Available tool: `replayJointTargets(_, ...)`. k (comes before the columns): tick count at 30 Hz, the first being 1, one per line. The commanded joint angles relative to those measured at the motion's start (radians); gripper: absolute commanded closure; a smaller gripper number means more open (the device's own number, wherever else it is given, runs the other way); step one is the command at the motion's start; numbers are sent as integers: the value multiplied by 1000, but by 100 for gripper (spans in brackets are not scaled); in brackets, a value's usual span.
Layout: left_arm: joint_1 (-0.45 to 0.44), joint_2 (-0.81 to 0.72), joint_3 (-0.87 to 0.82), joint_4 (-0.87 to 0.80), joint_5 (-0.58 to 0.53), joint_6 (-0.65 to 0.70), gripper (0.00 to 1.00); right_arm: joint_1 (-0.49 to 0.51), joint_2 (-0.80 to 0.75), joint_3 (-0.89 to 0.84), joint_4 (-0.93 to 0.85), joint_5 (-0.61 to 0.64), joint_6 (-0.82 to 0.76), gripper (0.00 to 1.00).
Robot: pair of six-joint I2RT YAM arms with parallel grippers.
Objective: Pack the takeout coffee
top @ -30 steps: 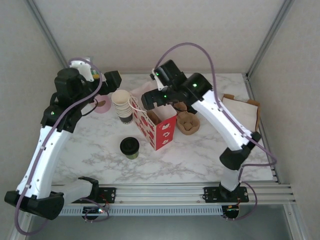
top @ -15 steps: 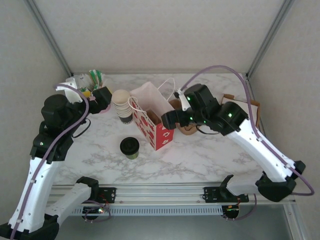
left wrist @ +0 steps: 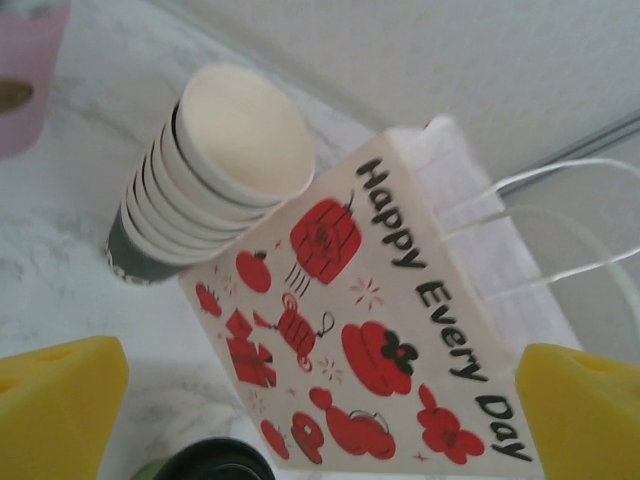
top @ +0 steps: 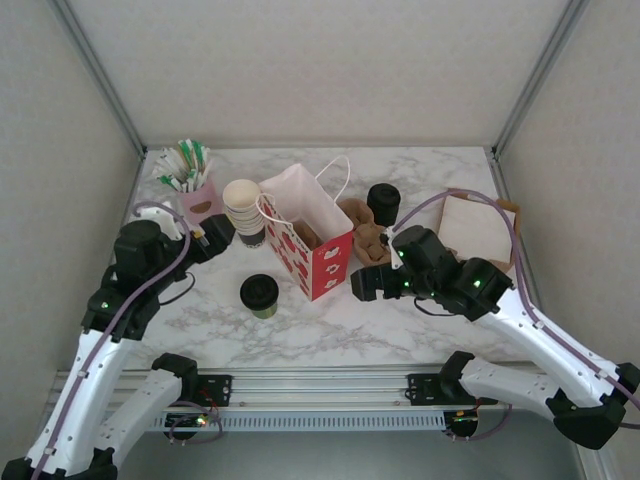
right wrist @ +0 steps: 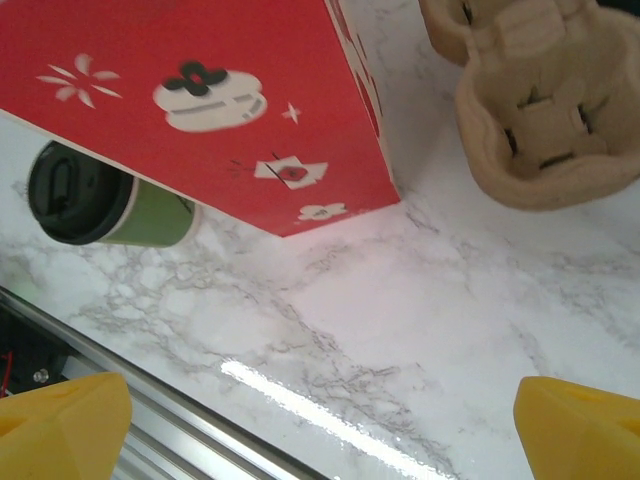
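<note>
Tabletop (top: 330, 325): left tool (top: 222, 229), right tool (top: 357, 285) nearer

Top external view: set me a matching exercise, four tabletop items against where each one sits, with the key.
Items:
1. takeout coffee
2. stack of cream cups
3. pulp cup carrier
4. pink holder

Places:
A. right of the paper bag
B. farthest left of the four
C. standing apart, left of the bag's near end
D. close beside the bag's left side, at its far end

Pairs: 1-C, 2-D, 3-A, 4-B
</note>
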State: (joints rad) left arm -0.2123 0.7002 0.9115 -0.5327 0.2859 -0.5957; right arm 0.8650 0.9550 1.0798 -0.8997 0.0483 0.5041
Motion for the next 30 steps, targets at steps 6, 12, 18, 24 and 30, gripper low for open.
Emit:
replayJointTargets(6,10,-15,-148,107,76,-91,0,8,-24,-119,105,20,83,2)
replayJointTargets(12,0,29,-226,204,140,-157,8,8,-32,-277,300,13,142,7)
replayJointTargets(18,-31,78,-202,185,84,-138,15,7,49,-331,446,-60,140,16)
replayJointTargets(24,-111,178,-194,233,38,-144,32,8,164,-351,602,-141,162,29)
replayJointTargets(30,-163,250,-169,262,5,-133,39,8,242,-365,710,-142,190,39)
